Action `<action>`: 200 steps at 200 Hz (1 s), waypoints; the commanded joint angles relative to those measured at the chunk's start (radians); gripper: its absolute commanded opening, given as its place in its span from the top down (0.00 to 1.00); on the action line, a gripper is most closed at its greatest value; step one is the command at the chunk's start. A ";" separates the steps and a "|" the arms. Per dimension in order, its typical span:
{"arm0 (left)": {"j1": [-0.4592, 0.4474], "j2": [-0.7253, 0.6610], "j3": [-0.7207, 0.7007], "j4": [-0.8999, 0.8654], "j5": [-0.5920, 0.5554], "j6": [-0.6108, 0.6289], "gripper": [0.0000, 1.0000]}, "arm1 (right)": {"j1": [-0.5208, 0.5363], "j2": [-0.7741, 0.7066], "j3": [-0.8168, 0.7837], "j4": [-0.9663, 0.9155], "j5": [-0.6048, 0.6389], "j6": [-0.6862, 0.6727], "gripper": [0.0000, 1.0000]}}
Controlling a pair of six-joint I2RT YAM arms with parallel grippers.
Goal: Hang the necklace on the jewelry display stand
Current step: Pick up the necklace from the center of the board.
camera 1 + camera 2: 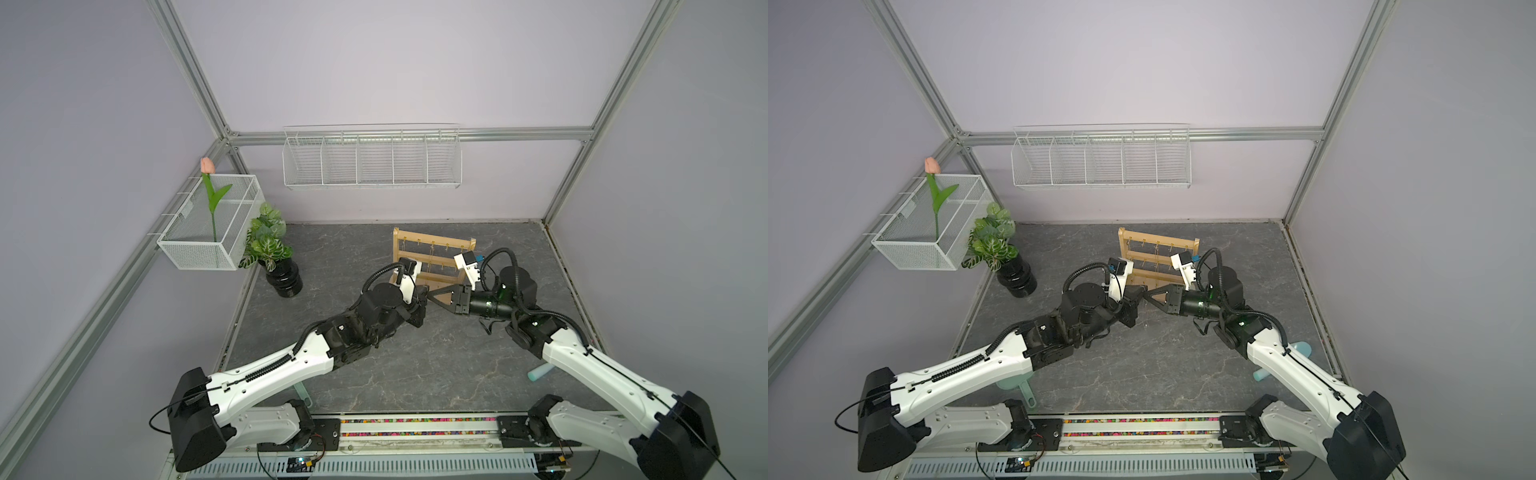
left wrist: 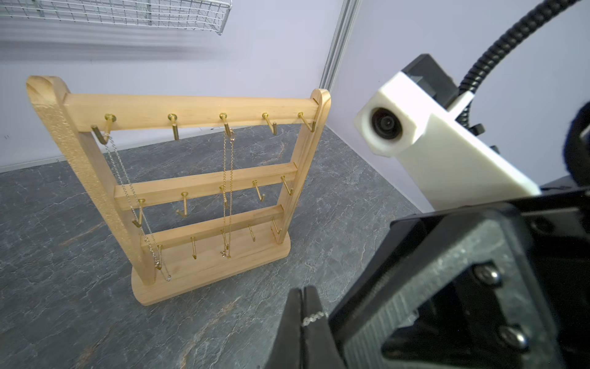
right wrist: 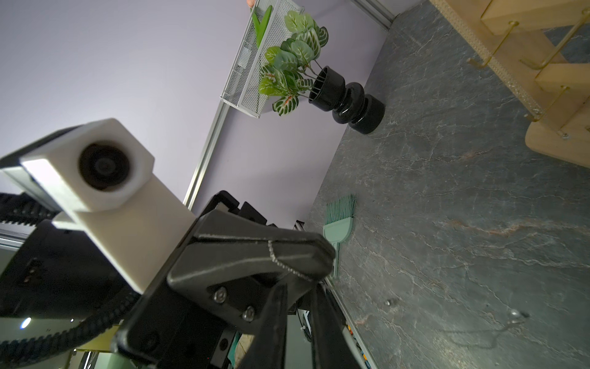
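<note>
The light wooden jewelry display stand (image 1: 432, 257) (image 1: 1156, 253) (image 2: 191, 179) stands upright at the back middle of the table. A silver chain (image 2: 127, 179) hangs from its top left hook and a gold chain (image 2: 228, 191) from its top middle hook. In front of the stand's base my two grippers meet tip to tip. My left gripper (image 1: 424, 297) (image 2: 302, 289) is shut on a thin silver necklace (image 2: 314, 318) (image 3: 281, 258), which lies across one of its fingers. My right gripper (image 1: 430, 296) (image 3: 298, 286) stands just beside that chain with a narrow gap between its fingers.
A black vase with a leafy plant (image 1: 284, 278) stands at the left. Above it a white mesh basket (image 1: 212, 224) holds a tulip, and a wire basket (image 1: 372, 160) hangs on the back wall. A teal brush (image 3: 340, 223) lies near the front left, a teal handle (image 1: 540, 372) at the right.
</note>
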 commanded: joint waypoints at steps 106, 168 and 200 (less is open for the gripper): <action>-0.004 -0.066 0.011 0.050 0.058 0.081 1.00 | -0.051 -0.029 -0.038 0.096 -0.029 -0.036 0.71; -0.009 -0.080 -0.007 0.096 0.094 0.113 1.00 | -0.045 -0.010 -0.040 0.110 -0.066 -0.068 0.66; -0.009 -0.072 0.003 0.098 0.112 0.112 1.00 | -0.037 -0.008 -0.043 0.124 -0.075 -0.073 0.65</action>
